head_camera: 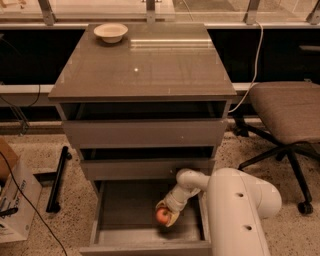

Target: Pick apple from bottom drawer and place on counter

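A speckled floor (260, 150) is seen under warm, dim light. A dark wall panel (30, 57) runs behind, topped by a pale ledge (280, 24) with metal posts (46, 11). A white cable (256, 60) hangs from the ledge. A brown-seated chair (287, 112) on a black wheeled base is placed at the right. A cardboard box (12, 200) and a black bar (57, 177) are laid at the left. The gripper (167, 214) is down in the bottom drawer (125, 220).

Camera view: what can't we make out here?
Apple: partly covered by the gripper down in the bottom drawer; resting or lifted, can't tell.
Bottom drawer's right side: hidden behind the white arm.
Its front: cut off by the bottom edge.
Two upper drawers: insides show as dark slots only.
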{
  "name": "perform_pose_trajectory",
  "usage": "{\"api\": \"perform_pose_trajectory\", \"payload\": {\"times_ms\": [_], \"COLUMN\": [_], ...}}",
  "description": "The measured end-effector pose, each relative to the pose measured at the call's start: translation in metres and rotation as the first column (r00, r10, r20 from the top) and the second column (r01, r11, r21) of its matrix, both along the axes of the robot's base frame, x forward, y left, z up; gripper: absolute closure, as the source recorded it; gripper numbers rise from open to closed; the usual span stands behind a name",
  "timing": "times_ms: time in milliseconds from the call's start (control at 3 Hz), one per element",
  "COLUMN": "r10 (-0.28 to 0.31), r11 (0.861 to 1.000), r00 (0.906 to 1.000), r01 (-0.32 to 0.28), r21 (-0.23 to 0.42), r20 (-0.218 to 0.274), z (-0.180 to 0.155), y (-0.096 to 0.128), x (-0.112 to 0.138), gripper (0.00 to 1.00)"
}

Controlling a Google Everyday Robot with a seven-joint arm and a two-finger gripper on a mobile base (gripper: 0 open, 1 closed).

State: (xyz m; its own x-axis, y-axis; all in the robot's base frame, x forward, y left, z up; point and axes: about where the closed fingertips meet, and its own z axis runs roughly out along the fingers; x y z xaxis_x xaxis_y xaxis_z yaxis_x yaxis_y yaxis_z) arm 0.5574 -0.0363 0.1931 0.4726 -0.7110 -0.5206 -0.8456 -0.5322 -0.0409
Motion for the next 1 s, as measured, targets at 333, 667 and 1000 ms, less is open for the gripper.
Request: {"api": "perform_pose_trajectory", "payload": {"times_ms": [333,667,1000], "r10": [-0.019,-0.072,-0.094], "r11": [0.992,0.975,0.965], "r00": [0.9982,0.9838,0.9582], "r01": [0.012,0.035,0.021], "r21": [0.129,0.22,0.263], "r20": [0.056,0.164,0.27], "z": [0.084,0.161,0.245], "y": [-0.015,-0.037,-0.065], "x": [-0.007,-0.017,-0.022], "gripper": [1.0,1.0,1.0]}}
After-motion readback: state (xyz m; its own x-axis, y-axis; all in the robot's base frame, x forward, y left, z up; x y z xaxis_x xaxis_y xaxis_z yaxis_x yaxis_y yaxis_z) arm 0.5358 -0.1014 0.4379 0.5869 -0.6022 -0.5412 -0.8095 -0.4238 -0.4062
